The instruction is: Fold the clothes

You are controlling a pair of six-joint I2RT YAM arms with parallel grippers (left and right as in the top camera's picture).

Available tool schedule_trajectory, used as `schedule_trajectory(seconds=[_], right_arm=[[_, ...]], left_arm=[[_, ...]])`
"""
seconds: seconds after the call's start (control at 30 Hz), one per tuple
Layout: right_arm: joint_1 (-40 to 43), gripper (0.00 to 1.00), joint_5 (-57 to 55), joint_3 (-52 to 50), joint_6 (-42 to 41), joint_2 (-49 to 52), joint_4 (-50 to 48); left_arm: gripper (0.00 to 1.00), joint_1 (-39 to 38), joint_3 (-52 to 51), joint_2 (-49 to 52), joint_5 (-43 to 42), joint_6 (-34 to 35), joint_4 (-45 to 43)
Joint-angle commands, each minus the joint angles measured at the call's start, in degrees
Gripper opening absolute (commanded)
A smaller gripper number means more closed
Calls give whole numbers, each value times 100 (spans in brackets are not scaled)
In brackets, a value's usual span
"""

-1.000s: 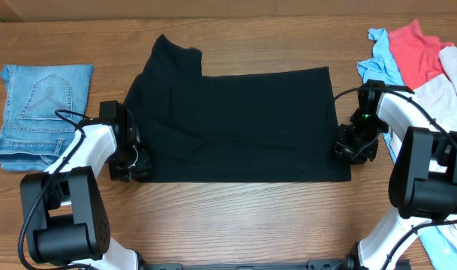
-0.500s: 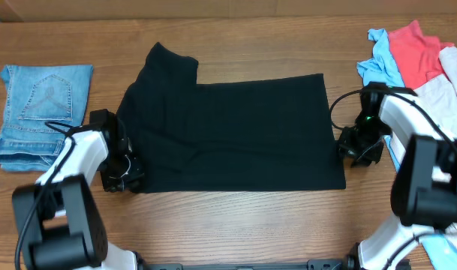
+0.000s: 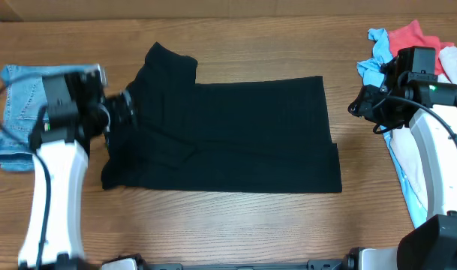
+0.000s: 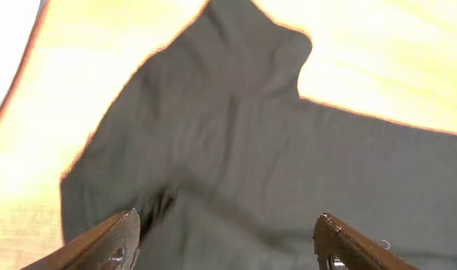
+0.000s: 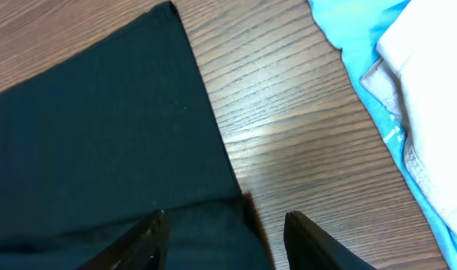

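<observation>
While left tool [image 4: 226, 220] and right tool [image 5: 224, 217] gape — black T-shirt [image 3: 236, 135] lies flat.

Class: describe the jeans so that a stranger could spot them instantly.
Start at the wooden table and go to its left edge, beyond the black T-shirt. There lie the jeans, the only denim, folded flat, unlike the loose coloured pile opposite.

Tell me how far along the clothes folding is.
Done: the black T-shirt lies flat, apparently folded once, one sleeve sticking out. In hand: nothing; the left gripper and right gripper hover with jaws open. Left: further folds on it, then the colourful pile on the right.
</observation>
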State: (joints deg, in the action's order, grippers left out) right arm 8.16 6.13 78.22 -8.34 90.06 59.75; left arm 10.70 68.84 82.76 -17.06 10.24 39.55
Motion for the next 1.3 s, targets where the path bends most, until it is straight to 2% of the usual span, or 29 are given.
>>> schedule_trajectory(seconds=[0.0,0.07,0.17,0.33,0.47,0.8,0.87,0.93,1.03,1.1,1.17,1.27], right_arm=[[9,53,103,-4,111,-11,-2],[9,53,105,-24,111,-4,17],[9,54,103,-26,111,-4,76],[9,53,101,-26,114,-4,186],[9,54,101,-26,111,-4,291],[9,54,103,-26,107,-4,358],[9,54,103,-26,107,-4,358],[9,54,103,-26,107,-4,358],[9,54,101,-26,109,-4,354],[9,53,103,-26,109,-4,291],[7,52,105,-26,122,11,186],[-85,50,170,-22,546,254,131]], left_arm=[[78,-107,1161,1049,-212,-151,173],[78,-109,2433,2210,-210,-236,623],[78,-109,3591,3274,-208,-337,1080],[79,-109,4815,4675,-208,-647,1272],[79,-109,5106,5490,-203,-730,1084],[78,-256,5101,6098,-247,-929,846],[65,-348,5099,6126,-245,-1029,914],[59,-393,5099,6124,-197,-1034,979],[31,-417,5099,6124,-175,-1032,1134],[20,-407,5099,6124,-42,-1027,1287],[14,-387,5101,6122,105,-1023,1451],[12,-365,5101,6122,118,-999,1694]])
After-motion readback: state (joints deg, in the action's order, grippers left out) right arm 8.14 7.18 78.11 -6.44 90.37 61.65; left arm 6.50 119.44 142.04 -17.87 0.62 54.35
